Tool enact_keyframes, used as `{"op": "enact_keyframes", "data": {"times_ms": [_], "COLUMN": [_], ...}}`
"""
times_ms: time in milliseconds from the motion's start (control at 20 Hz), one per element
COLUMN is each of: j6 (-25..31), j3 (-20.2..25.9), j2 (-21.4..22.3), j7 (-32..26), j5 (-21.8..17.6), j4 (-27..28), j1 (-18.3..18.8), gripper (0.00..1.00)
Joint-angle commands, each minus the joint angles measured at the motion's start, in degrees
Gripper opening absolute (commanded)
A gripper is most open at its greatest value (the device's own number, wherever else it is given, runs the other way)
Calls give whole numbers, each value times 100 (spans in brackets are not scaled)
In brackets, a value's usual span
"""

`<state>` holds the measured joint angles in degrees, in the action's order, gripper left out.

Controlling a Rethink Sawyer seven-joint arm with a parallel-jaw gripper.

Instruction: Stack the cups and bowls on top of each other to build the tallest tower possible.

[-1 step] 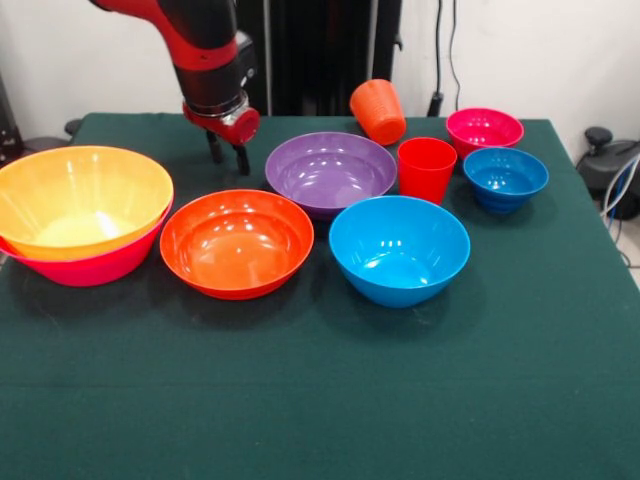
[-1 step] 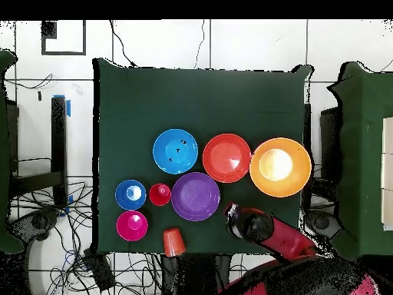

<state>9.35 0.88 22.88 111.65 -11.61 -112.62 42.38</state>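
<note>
One gripper (image 1: 229, 155), jaws wide open and empty, hangs over the cloth just behind the shallow red-orange plastic bowl (image 1: 237, 242), purple bowl (image 1: 331, 172) beside.

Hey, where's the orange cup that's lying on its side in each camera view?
Front view: the orange cup lies tipped at the table's far edge, top centre, behind the red cup.
Overhead view: the same cup sits at the cloth's bottom edge, left of centre, below the red cup.
Shared landmark: the purple bowl, beside both cups in each view.
</note>
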Motion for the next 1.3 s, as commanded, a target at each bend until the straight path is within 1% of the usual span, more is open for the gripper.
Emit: {"op": "enact_keyframes", "data": {"times_ms": [50, 150, 300, 400, 600, 750, 900, 1150, 1300], "j6": [-18, 220, 757, 1011, 1044, 1083, 1377, 1258, 1050], "j3": [-33, -32, 97, 191, 429, 578, 783, 1177, 1496], "j2": [-386, -74, 645, 914, 1003, 1302, 1647, 1670, 1612], "j7": [496, 373, -96, -336, -585, -587, -739, -864, -949], "j5": [-63, -126, -359, -490, -789, -939, -1035, -1272, -1542], "j4": [310, 126, -210, -289, -324, -557, -779, -1018, -1237], "j1": [143, 145, 162, 191, 351, 431, 565, 870, 1038], "gripper": [100, 100, 100, 100, 100, 100, 100, 100, 100]}}
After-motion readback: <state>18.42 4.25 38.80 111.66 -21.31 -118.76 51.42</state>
